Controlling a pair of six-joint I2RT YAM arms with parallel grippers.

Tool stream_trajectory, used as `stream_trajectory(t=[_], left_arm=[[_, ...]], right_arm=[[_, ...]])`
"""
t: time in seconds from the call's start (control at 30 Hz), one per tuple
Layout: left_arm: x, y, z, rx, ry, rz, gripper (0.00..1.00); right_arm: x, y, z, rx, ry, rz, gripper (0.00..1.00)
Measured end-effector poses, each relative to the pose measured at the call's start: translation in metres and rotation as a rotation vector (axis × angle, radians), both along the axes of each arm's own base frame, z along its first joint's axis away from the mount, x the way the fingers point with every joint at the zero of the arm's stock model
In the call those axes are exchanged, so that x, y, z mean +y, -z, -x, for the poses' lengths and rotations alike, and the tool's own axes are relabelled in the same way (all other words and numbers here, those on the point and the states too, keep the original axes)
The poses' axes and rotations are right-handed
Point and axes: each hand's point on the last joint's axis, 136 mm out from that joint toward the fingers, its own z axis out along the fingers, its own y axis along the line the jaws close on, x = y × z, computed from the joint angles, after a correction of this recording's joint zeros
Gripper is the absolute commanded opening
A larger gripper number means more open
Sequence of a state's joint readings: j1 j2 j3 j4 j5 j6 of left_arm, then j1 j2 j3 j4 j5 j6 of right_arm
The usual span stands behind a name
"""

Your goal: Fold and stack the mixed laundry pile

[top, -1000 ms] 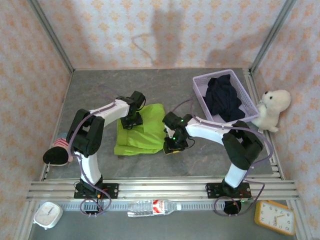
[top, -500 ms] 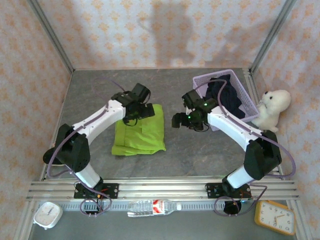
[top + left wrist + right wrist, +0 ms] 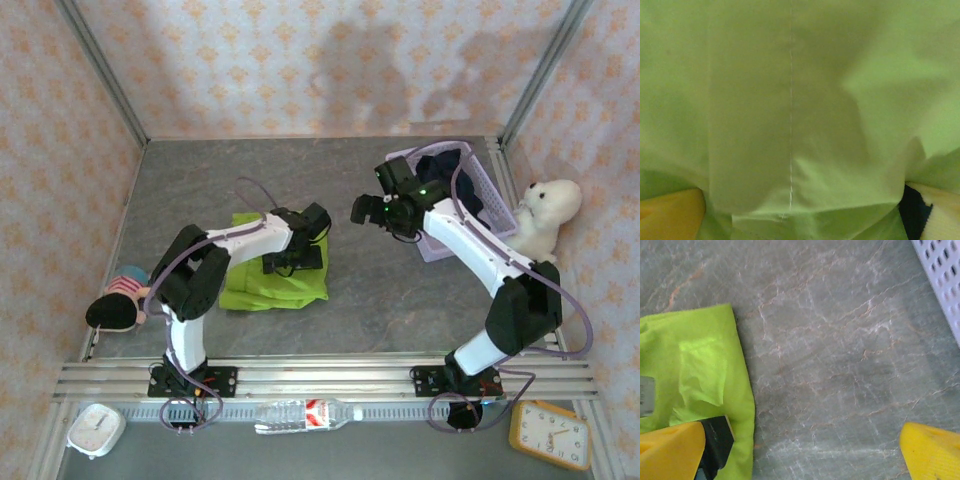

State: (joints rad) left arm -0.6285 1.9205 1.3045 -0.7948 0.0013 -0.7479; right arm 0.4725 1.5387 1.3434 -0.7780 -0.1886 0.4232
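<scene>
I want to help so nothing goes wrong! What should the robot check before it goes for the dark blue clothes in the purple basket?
1. Left gripper open wide: ok, right above the bright lime-green cloth garment.
2. Green garment free of the left fingers: cannot tell, the wrist view is too close.
3. Right gripper open and empty: ok, over the bare grey stone-look table.
4. Green garment folded flat on the table: ok.
5. Dark navy blue cloth garment out and ready to fold: not ok, bunched in the lavender perforated plastic basket.
</scene>
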Motion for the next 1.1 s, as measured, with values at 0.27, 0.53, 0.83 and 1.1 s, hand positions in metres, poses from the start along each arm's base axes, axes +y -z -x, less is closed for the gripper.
stream_trajectory(t=[0.27, 0.53, 0.83, 1.1], left_arm=[[0.075, 0.001, -0.038, 0.023, -0.043, -0.032, 0.96], [0.157, -0.006, -0.069, 0.067, -0.074, -0.115, 0.94], [0.266, -0.011, -0.081, 0.079, -0.317, -0.1, 0.93], [0.337, -0.027, -0.093, 0.02, -0.496, -0.061, 0.94]], right_arm=[[-0.046, 0.002, -0.017, 0.008, 0.133, 0.019, 1.0], [-0.089, 0.015, -0.031, 0.057, 0.25, 0.036, 1.0], [-0.151, 0.019, -0.062, 0.083, 0.417, 0.06, 1.0], [-0.217, 0.04, -0.096, 0.123, 0.582, 0.092, 1.0]])
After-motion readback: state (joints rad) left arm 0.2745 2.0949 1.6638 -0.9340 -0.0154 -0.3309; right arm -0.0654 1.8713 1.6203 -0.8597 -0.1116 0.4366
